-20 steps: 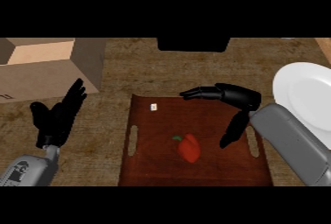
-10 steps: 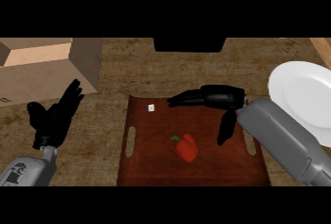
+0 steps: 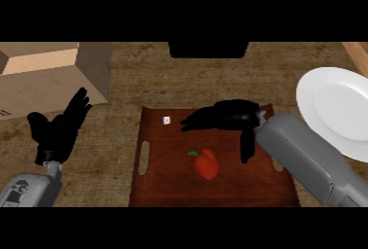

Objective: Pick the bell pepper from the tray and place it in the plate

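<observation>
You are early in the job: nothing has been picked up yet. The bell pepper (image 3: 206,164) lies on the floor of the tray (image 3: 161,187), about the middle, red with its green stem toward the upper left, and nothing touches it. Your right robot hand (image 3: 229,118) hangs over the tray's far part, above and slightly right of the pepper, with its fingers (image 3: 195,120) stretched out toward the left and its thumb pointing down toward the tray floor; it is open and holds nothing. The pepper sits just beside the thumb's tip in this view, but apart from it (how high the hand is above the tray you cannot judge from here). Your left robot hand (image 3: 59,130) rests open, fingers up, on the left near the cardboard box (image 3: 50,73). The plate (image 3: 338,109) waits on the table (image 3: 133,82) at the right, bare. So the whole task remains: close on the pepper, lift it, carry it right, and set it in the plate.
</observation>
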You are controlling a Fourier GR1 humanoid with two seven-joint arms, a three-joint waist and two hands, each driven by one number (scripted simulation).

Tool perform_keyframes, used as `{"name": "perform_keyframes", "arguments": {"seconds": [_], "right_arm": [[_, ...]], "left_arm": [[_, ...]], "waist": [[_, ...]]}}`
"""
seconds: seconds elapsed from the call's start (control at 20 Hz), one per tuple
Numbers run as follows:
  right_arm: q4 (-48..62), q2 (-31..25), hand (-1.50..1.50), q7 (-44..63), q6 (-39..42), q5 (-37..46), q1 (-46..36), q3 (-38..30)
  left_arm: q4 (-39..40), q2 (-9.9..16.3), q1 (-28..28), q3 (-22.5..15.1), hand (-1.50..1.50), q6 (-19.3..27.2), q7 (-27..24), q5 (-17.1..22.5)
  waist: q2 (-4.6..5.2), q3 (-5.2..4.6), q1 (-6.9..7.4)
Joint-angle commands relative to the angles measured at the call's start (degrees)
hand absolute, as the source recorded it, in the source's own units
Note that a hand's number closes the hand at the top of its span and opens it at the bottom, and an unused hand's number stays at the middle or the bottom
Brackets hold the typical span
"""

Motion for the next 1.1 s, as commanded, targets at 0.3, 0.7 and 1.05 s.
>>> {"name": "perform_keyframes", "arguments": {"seconds": [0.3,0.7,1.05], "right_arm": [[-1.65,4.74,-1.5,4.12,6.07,10.06,-0.08,-1.11],[-4.79,9.46,-1.5,7.07,5.54,17.12,5.25,-3.3],[-0.91,13.75,-1.5,5.51,1.9,25.34,6.61,-2.75]], "left_arm": [[-0.79,-3.23,0.97,1.47,0.0,-0.78,0.43,-2.92],[-1.77,-2.95,-1.34,4.77,0.0,-3.3,5.36,-4.07],[-0.64,-4.54,0.97,5.94,0.0,-4.78,2.09,-6.49]], "waist": [[-0.01,-0.02,-0.09],[-0.02,-0.02,-0.25],[0.0,-0.02,-0.22]]}}
